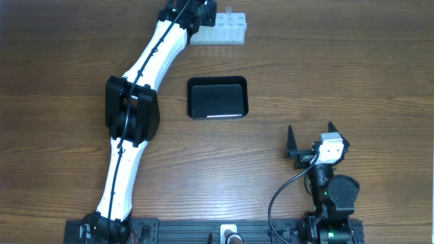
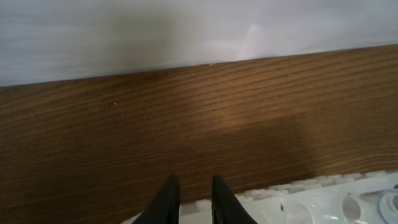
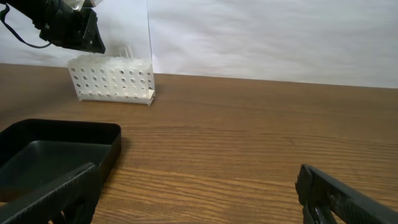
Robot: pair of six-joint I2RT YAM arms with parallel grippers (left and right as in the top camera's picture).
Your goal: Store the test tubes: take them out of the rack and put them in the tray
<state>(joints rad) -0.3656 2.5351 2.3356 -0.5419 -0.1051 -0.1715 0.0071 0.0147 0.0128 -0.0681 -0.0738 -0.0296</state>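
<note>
The white test tube rack (image 1: 218, 31) stands at the table's far edge, with clear tubes (image 3: 127, 51) sticking up from it. My left gripper (image 1: 199, 15) hangs over the rack's left end. In the left wrist view its fingers (image 2: 169, 198) stand close together with only a slim gap, nothing visible between them, and the rack's holed top (image 2: 323, 198) lies just below. The black tray (image 1: 217, 98) sits mid-table with nothing in it. My right gripper (image 1: 310, 144) rests open near its base, well to the right of the tray (image 3: 56, 152).
Bare wooden tabletop surrounds the tray and rack. A white wall (image 3: 267, 37) rises just behind the table's far edge, close to the rack. The left arm's white links (image 1: 135, 102) stretch diagonally across the left half of the table.
</note>
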